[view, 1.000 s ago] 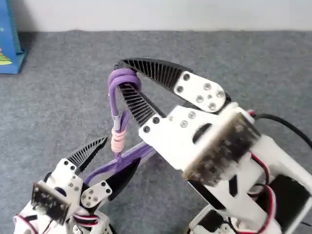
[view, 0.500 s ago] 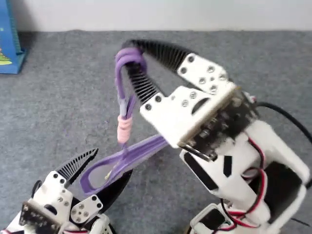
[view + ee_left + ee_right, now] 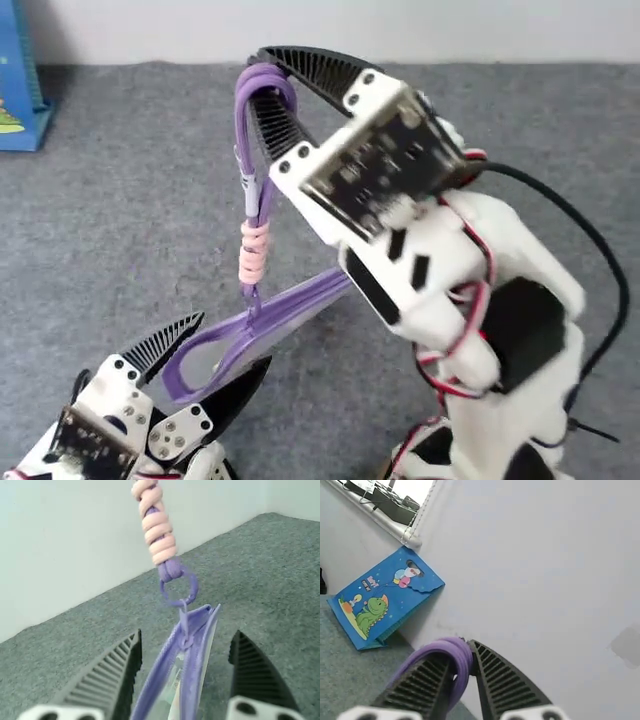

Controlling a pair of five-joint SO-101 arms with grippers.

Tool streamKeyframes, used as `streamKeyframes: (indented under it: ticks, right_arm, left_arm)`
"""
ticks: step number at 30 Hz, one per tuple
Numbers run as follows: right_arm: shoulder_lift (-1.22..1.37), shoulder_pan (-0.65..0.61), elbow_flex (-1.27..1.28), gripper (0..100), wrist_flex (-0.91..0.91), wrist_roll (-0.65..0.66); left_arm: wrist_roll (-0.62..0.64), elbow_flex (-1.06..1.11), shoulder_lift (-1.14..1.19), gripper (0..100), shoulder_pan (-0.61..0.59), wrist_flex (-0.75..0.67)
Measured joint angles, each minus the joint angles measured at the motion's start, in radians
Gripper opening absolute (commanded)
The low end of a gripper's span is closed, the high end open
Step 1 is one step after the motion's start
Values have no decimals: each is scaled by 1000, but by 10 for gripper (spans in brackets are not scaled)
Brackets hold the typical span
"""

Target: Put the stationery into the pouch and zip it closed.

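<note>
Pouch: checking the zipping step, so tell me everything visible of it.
A purple pouch with a clear side, tilted over the grey carpet between the open jaws of the left gripper. Its zipper slider, partway along the top edge, is tied to a cord with a pink coil; the right gripper clamps the cord's loop.

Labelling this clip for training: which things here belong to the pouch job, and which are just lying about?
Job: purple pouch; its strap, pinched in the right tool; left tool, open around the pouch.
Lying about: blue gift bag.
</note>
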Motion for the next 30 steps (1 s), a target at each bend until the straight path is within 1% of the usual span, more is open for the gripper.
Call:
streamKeyframes:
  ticks: [5, 9, 13, 16, 20, 30]
  right_arm:
    - [60, 66, 0, 12, -71, 0]
    - [95, 109, 0, 12, -100, 0]
    - [94, 115, 0, 12, -103, 0]
    - [94, 115, 0, 12, -103, 0]
    - [60, 115, 0, 12, -103, 0]
    - [-60, 115, 0, 12, 15, 0]
  left_arm:
    - [0, -94, -2, 268, 124, 0]
    - [0, -127, -2, 268, 235, 55]
    - [0, -86, -2, 267, 269, 120]
    - [0, -17, -2, 248, 272, 123]
    - [0, -3, -2, 225, 244, 118]
    - [0, 181, -2, 225, 103, -55]
